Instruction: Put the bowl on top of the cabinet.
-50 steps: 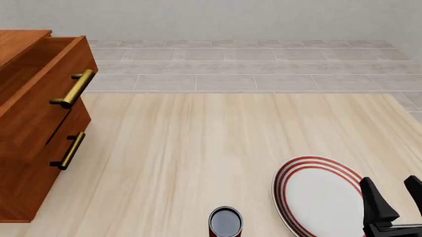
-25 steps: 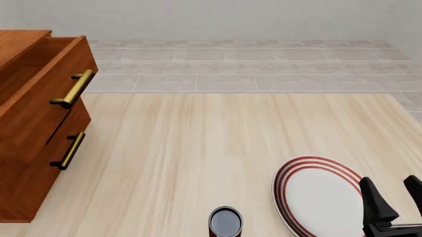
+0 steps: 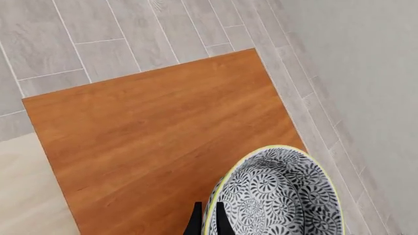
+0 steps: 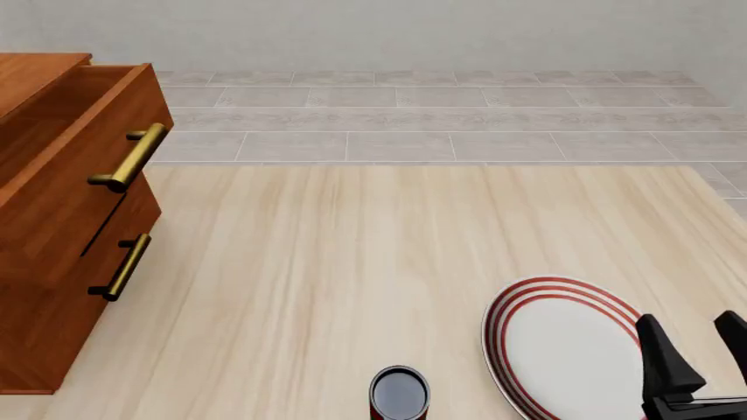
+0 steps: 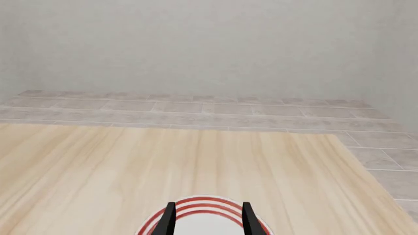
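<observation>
The blue-grey and white floral bowl [image 3: 277, 196] with its pale rim shows only in the left wrist view. My left gripper [image 3: 207, 224] is shut on its rim, one dark finger on each side of the wall. The bowl hangs tilted over the flat reddish-brown top of the cabinet [image 3: 156, 142], near one edge; whether it touches the wood I cannot tell. In the front view the cabinet [image 4: 59, 219] stands at the far left, its upper drawer pulled out a little; bowl and left gripper are out of that view. My right gripper [image 4: 701, 350] stands open at the near right.
A white plate with red rings [image 4: 561, 346] lies at the near right, partly under the right gripper's fingers [image 5: 168, 218]. A small dark red can [image 4: 400, 394] stands at the table's near edge. Brass bar handles [image 4: 129, 157] jut from the drawers. Grey tiled floor lies beyond.
</observation>
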`<control>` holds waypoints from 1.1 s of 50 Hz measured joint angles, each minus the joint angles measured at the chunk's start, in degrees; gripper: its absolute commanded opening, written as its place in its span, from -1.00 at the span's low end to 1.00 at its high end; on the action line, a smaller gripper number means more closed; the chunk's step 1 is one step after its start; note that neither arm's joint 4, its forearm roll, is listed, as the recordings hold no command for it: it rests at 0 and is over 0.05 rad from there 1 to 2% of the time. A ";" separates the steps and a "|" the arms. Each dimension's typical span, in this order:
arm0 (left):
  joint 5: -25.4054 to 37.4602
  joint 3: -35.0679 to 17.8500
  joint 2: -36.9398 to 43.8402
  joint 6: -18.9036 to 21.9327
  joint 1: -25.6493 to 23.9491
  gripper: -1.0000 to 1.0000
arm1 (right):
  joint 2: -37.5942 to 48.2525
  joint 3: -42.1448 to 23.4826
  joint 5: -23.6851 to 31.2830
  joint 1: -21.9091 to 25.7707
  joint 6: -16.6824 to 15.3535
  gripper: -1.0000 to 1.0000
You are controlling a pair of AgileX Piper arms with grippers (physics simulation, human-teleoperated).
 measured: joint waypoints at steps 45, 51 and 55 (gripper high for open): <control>-1.60 2.28 -0.75 -1.43 -0.63 -1.00 | 0.28 -0.01 -0.24 0.12 -0.34 1.00; -1.92 2.61 -0.95 -1.68 -0.69 -1.00 | 0.37 -0.01 -0.31 0.15 -0.40 1.00; -1.99 2.70 -1.05 -1.70 -0.66 -1.00 | 0.30 -0.01 -0.23 0.18 -0.44 1.00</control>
